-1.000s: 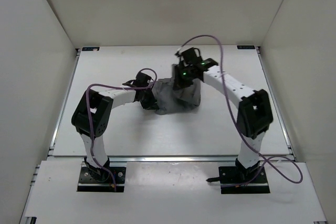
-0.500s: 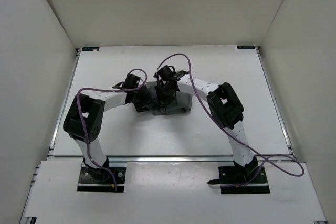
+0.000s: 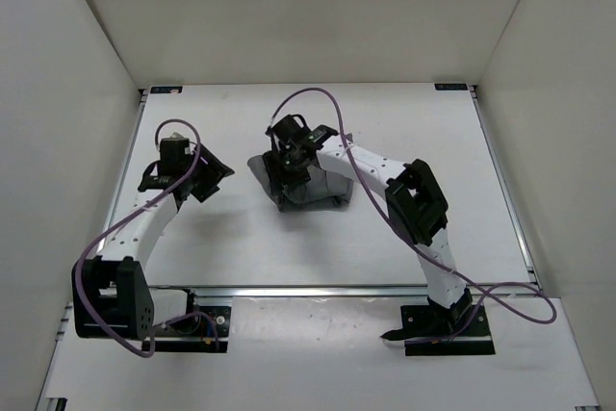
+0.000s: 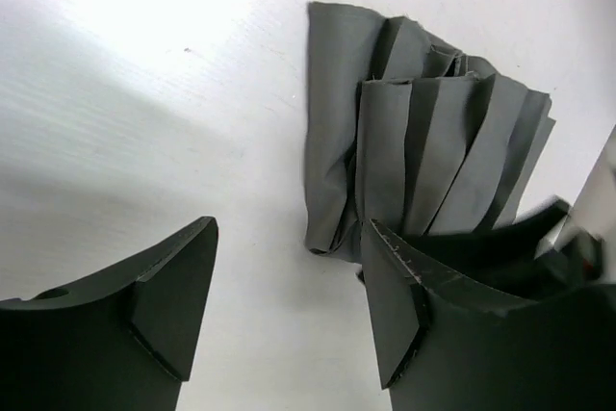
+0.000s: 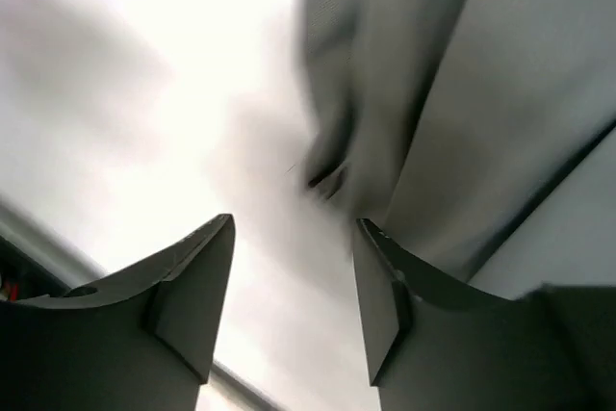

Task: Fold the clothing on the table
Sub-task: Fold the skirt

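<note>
Pulled back off the clothing (image 4: 423,141) edge, left gripper (image 4: 289,228) gapes empty; right gripper (image 5: 294,223) parted over it.

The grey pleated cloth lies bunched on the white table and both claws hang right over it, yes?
Not quite: only the right gripper is over the clothing. The left gripper hangs off to its left, above bare table, as the top view shows. The rest holds.

We could read no lettering, label, brand or number on the clothing (image 3: 322,195) or the table (image 3: 241,247).
</note>
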### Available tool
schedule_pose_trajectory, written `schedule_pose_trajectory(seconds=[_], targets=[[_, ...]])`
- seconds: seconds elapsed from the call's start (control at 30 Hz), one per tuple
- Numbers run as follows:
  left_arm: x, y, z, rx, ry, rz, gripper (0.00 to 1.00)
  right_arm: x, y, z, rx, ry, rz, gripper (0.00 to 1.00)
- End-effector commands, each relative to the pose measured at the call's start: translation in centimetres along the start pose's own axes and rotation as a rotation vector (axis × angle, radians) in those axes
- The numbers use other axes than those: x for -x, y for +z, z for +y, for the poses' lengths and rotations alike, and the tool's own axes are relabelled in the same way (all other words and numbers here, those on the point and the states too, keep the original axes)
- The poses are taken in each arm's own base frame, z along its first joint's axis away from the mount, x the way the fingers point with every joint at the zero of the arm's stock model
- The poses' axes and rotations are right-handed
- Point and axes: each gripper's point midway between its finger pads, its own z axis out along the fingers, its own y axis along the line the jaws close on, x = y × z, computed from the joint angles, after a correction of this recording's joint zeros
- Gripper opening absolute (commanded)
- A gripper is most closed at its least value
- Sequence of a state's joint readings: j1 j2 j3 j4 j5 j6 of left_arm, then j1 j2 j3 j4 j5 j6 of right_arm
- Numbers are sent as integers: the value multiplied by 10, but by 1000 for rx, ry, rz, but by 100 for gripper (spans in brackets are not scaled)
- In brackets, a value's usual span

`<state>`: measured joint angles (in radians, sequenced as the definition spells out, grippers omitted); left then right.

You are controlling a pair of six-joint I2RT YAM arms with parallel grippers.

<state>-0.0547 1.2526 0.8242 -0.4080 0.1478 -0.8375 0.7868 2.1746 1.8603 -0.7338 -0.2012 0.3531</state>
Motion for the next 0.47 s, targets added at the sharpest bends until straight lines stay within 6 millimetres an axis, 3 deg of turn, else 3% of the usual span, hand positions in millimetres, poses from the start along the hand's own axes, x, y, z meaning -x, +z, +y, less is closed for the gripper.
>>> schedule_pose_trajectory(seconds=[0.0, 0.13, 0.23, 0.27, 0.3, 0.37, 0.43], targets=[[-12, -3, 22, 47, -16, 30, 73, 13, -64, 37, 18, -77, -125, 50], [-20, -6, 26, 42, -5, 44, 73, -4, -101, 25, -46, -18, -159, 54], [-23, -10, 21, 31, 34, 47, 73, -14, -127, 8, -66, 8, -226, 71], [-23, -13, 20, 30, 46, 48, 74, -21, -136, 0, -75, 29, -240, 71], [-27, -14, 18, 22, 82, 60, 73, -25, -137, -4, -81, 27, -246, 69], [-35, -19, 23, 34, 131, 84, 74, -43, -140, -32, -140, 69, -223, 66], [-42, -25, 27, 30, 169, 93, 74, -43, -140, -56, -217, 77, -208, 69]])
